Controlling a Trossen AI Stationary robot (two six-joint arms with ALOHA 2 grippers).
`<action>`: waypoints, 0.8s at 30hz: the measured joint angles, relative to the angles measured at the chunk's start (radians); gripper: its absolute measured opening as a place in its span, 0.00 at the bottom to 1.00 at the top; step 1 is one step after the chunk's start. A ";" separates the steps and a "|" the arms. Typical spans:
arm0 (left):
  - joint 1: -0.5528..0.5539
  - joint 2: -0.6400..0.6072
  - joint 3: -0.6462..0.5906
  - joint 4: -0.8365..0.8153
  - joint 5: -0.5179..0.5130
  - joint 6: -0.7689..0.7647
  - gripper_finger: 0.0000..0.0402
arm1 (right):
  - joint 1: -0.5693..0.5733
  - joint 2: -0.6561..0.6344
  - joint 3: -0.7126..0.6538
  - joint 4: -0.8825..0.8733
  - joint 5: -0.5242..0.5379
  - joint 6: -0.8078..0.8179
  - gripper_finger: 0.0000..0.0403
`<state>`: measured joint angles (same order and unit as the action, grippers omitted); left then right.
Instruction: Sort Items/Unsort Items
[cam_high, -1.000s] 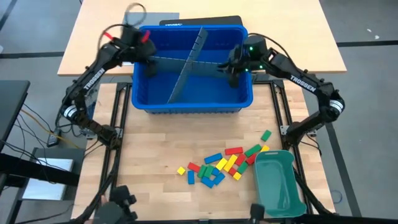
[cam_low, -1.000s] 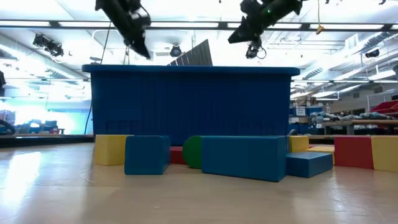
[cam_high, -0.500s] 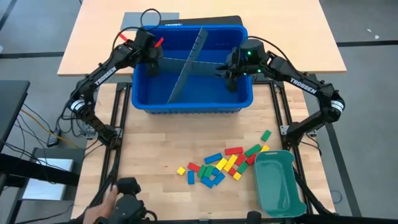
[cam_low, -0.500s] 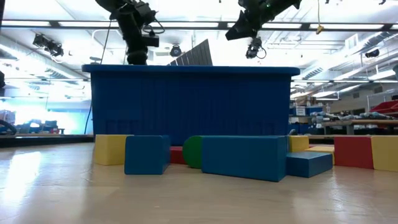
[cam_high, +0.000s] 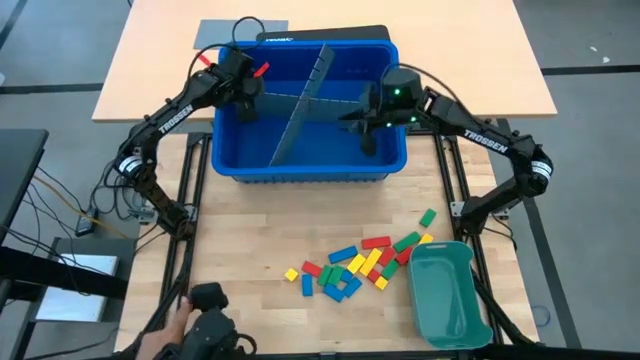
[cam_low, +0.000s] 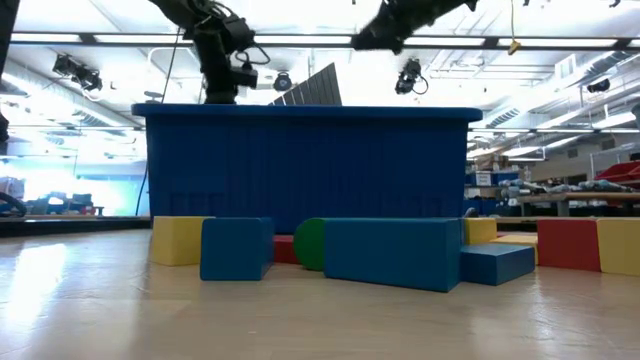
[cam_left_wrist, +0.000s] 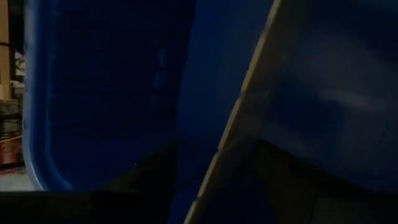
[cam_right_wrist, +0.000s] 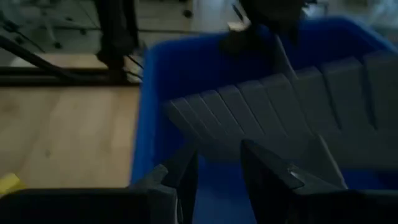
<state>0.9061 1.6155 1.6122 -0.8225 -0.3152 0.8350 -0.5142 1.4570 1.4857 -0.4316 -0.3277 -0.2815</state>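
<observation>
While both arms reach over the blue bin (cam_high: 300, 165) at the far half of the table (cam_high: 250, 290), I see the blocks (cam_high: 360, 265) lying loose on the wood nearer me, a scatter of red, yellow, green and blue just beside the teal tray (cam_high: 450, 295), with one green block (cam_high: 427, 217) a little apart toward the bin. None of them sits in the bin or in the tray.

My left gripper (cam_high: 243, 92) hangs at the bin's left far corner, close over the grey divider (cam_high: 300, 105) where its cross piece meets the wall. Its wrist view is dark (mostly blue wall and a divider edge), so I cannot tell from it how the fingers stand or whether they touch the sheet.

My right gripper (cam_high: 365, 120) is over the bin's right side, at the end of the divider's cross piece. In its wrist view the two fingers (cam_right_wrist: 180, 177) stand a narrow gap apart with nothing between them, the slotted sheet lying just beyond their tips.

At the near edge of the table, a person's hand (cam_high: 170, 335) rests by a dark device (cam_high: 210, 325).
</observation>
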 joint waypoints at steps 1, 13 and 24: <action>-0.002 -0.009 0.009 -0.001 0.029 -0.029 0.54 | 0.016 0.008 0.000 0.030 0.038 -0.001 0.29; -0.018 -0.077 0.039 -0.062 0.419 -0.311 0.54 | -0.100 0.204 0.006 0.650 0.170 -0.021 0.03; -0.018 -0.076 0.038 -0.010 0.474 -0.346 0.54 | -0.134 0.522 0.458 0.451 0.194 -0.043 0.01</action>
<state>0.8879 1.5398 1.6497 -0.8321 0.1593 0.4887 -0.6479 1.9791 1.9436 0.0196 -0.1341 -0.3243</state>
